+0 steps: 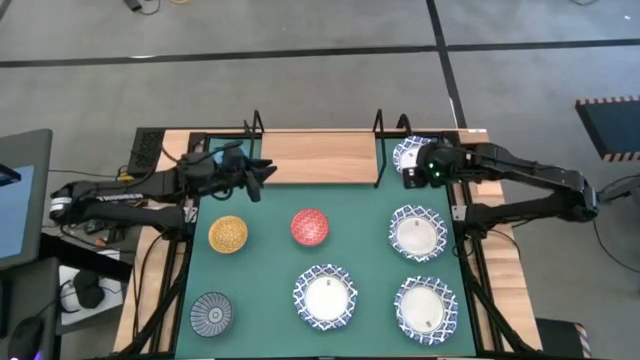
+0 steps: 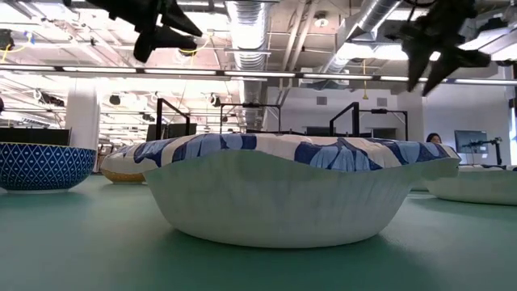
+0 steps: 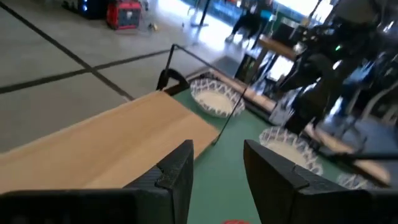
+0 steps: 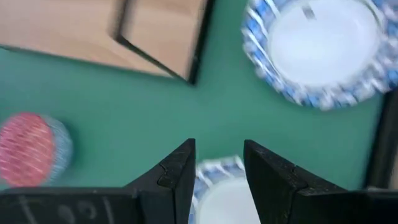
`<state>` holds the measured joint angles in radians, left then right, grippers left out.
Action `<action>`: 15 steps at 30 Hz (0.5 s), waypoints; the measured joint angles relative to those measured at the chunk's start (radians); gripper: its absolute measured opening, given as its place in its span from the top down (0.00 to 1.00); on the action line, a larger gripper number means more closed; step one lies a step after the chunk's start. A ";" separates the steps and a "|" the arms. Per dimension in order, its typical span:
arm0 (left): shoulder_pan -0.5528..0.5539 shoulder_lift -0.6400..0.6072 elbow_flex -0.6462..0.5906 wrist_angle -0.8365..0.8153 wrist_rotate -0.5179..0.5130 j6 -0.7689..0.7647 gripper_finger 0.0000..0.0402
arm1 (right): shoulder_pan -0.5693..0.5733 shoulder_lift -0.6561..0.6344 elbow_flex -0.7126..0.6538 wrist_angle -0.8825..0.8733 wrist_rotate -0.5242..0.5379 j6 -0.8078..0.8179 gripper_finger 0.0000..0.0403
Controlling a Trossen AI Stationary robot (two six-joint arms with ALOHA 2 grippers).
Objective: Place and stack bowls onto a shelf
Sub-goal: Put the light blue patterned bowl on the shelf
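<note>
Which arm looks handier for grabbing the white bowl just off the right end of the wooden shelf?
The right. Its open right gripper hangs at that white bowl, while the left gripper is near the other end of the shelf.

Four wide white bowls with blue patterned rims show: one by the shelf's end, and three on the green mat, counting one partly hidden. Three small bowls: yellow, red, dark-blue striped. One wooden shelf. Two arms.
</note>
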<state>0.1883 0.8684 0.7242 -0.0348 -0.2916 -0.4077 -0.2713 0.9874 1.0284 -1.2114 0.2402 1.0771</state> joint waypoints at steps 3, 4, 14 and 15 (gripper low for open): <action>0.000 0.028 0.044 -0.064 0.000 0.023 0.69 | 0.059 0.000 -0.038 -0.017 -0.031 0.069 0.60; 0.000 0.036 0.052 -0.078 0.001 0.023 0.69 | 0.082 0.001 -0.052 -0.011 -0.047 0.089 0.60; 0.000 0.063 0.059 -0.123 0.058 -0.002 0.69 | 0.275 0.096 -0.194 0.292 -0.074 0.212 0.60; 0.000 0.066 0.060 -0.118 0.061 -0.002 0.69 | 0.288 0.120 -0.201 0.336 -0.074 0.207 0.60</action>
<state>0.1886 0.9344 0.7842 -0.1529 -0.2302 -0.4096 0.0166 1.1076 0.8272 -0.8753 0.1663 1.2839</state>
